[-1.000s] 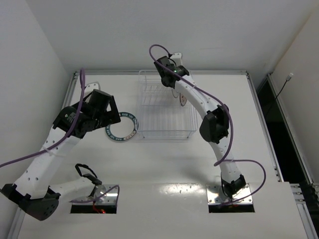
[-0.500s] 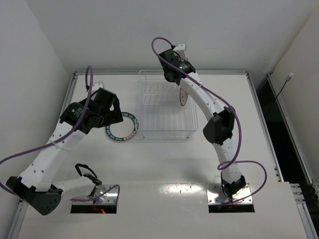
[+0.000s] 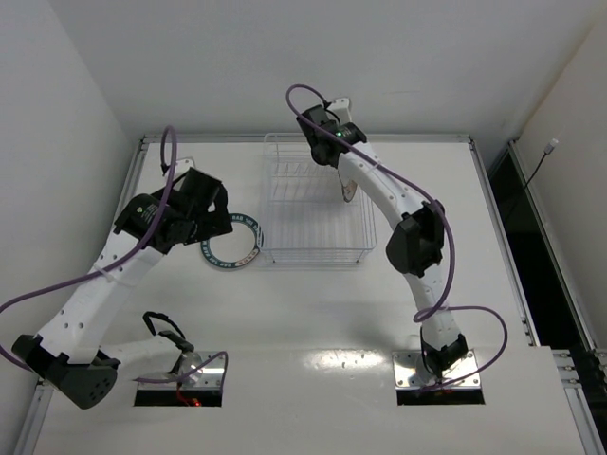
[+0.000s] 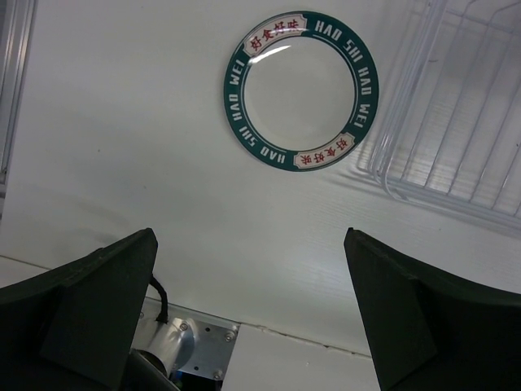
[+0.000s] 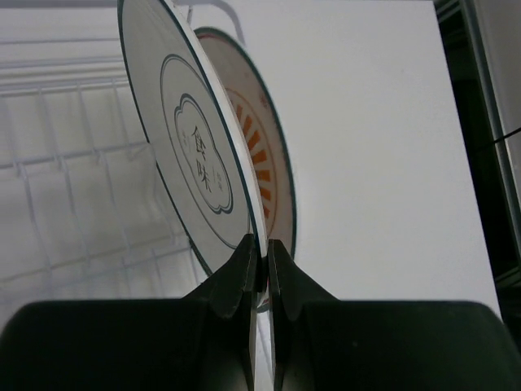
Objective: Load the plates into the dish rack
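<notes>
My right gripper (image 5: pixel 259 244) is shut on the rim of the white plate with a thin dark ring (image 5: pixel 191 155) and holds it upright on edge over the clear dish rack (image 3: pixel 313 204). The orange sunburst plate (image 5: pixel 264 163) stands upright just behind it, toward the rack's right side; it also shows in the top view (image 3: pixel 348 187). The teal lettered-rim plate (image 4: pixel 301 90) lies flat on the table left of the rack (image 4: pixel 456 122). My left gripper (image 4: pixel 249 236) is open and empty, hovering above the table on the near side of the teal plate.
The white table (image 3: pixel 313 313) has raised rails at the back and left edges. A metal base plate (image 4: pixel 191 350) and a cable lie under the left gripper. A dark gap runs along the table's right side (image 3: pixel 512 218).
My right gripper has shifted back over the rack's far right part with the white plate. My left arm moved slightly, then held still.
</notes>
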`<control>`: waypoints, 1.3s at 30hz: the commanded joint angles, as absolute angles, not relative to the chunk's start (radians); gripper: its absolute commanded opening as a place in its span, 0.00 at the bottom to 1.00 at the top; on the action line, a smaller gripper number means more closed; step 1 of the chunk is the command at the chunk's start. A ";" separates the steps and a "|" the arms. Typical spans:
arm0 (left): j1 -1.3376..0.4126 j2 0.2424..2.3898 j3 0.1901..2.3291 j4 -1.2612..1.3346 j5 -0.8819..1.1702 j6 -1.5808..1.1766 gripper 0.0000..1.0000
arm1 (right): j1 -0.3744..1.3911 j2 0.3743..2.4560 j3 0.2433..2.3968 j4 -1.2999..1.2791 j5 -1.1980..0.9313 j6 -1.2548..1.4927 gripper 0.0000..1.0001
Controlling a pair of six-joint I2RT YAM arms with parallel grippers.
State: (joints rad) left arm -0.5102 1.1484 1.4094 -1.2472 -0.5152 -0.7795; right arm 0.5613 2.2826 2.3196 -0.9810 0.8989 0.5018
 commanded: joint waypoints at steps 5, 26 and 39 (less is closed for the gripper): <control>-0.518 1.134 1.460 -1.287 -0.563 -0.790 1.00 | 0.571 2.299 2.269 -0.982 0.750 0.629 0.00; -0.371 0.948 1.154 -0.997 -0.404 -0.910 1.00 | 0.540 1.968 2.180 -0.996 0.304 0.618 1.00; -0.099 0.939 0.703 -0.504 -0.062 -1.046 1.00 | 0.531 1.479 1.743 -0.894 -0.228 0.548 1.00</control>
